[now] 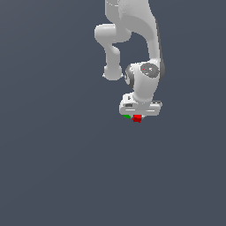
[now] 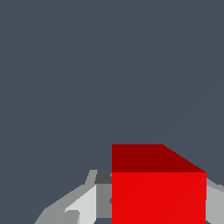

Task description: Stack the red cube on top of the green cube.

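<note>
Item: white arm, one, reaching down from the upper edge of the exterior view, wrist bent so the pincer points downward over a plain slate-grey table.

Item: red cube, one, small and bright, sitting directly under the pincer body, at its fingertips. In the wrist view the red cube fills the near part of the picture, with a pale grey finger close against one side and a sliver of another finger showing at the opposite side. The pincer appears closed on the red cube, a finger on each flank. Whether the cube rests on the table or hangs clear of it cannot be told from either view.

Item: green cube, one, small, just beside the red cube on the exterior view's left, partly hidden under the edge of the pincer body. It does not show in the wrist view. The two cubes sit side by side, very near; contact between them cannot be judged.
</note>
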